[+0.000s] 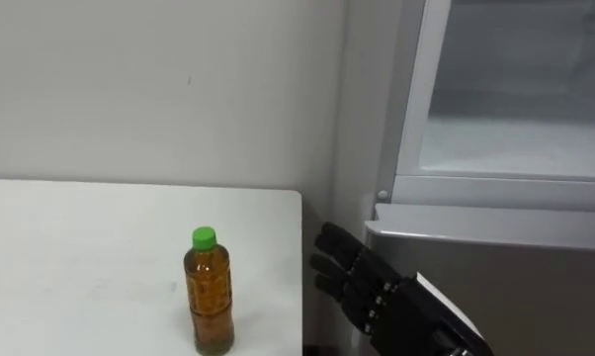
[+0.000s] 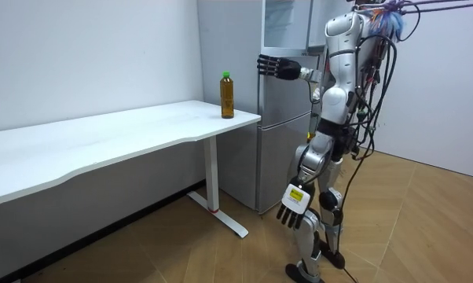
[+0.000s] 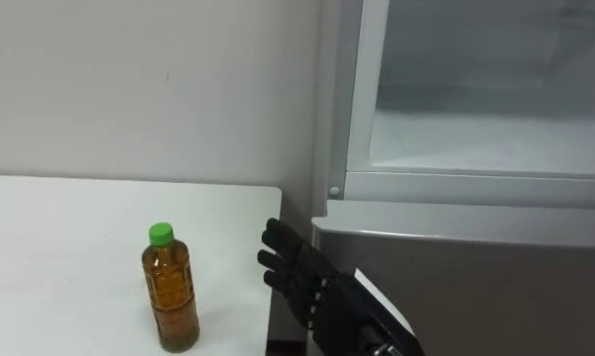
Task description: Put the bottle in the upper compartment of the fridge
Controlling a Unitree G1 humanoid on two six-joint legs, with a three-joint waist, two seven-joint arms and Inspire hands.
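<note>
Amber plastic bottle with green cap (image 1: 209, 292) stands upright on white worktop (image 1: 80, 257), lower centre of frame, near the worktop's right edge. Nothing holds it. Right robot hand (image 1: 377, 297) at lower right: black fingers straight, released, apart from bottle. Grey fridge (image 1: 505, 287) on right side, upper compartment (image 1: 515, 138) open. Room view: left robot hand (image 2: 293, 206) hangs relaxed beside the thigh, empty.

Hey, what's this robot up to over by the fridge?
The robot stands at a fridge, by the end of a white table. A green-capped bottle of amber drink stands upright near the table's corner, untouched. The robot's right hand is raised with open fingers beside the table's edge, short of the bottle. Its left hand hangs at its side. The upper compartment is open and holds no bottle yet.
</note>
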